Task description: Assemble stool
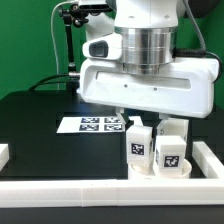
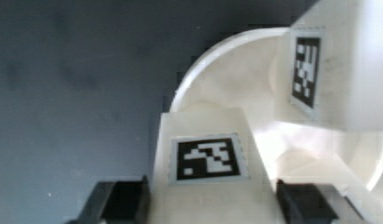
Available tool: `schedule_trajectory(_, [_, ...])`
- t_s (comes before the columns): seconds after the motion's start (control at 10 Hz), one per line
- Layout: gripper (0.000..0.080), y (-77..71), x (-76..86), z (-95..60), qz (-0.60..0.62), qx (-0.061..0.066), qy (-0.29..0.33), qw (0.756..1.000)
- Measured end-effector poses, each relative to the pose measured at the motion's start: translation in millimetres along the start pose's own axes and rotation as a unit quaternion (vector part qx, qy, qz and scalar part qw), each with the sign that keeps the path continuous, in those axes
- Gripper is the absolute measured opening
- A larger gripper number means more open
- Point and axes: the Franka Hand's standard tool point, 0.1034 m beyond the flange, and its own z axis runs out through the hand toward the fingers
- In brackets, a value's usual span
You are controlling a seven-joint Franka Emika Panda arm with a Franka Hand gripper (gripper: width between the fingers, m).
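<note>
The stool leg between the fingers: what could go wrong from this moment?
1. The gripper is shut on the stool leg near its end only, so the leg may tilt or slip when pressed down.
2. This leg sits close beside a second leg on the seat, so the fingers may bump it.
3. The leg partly hides the joint in the exterior view, so misalignment could go unseen.

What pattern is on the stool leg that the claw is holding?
A black-and-white square marker tag on the white stool leg, clearest in the wrist view.
</note>
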Motion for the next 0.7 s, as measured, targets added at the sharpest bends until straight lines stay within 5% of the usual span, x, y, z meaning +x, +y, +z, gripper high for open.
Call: schedule_trajectory(0.7, [0.0341,-10.7,-6.1,-0.3,0.206,0.006,-0.001,0.978])
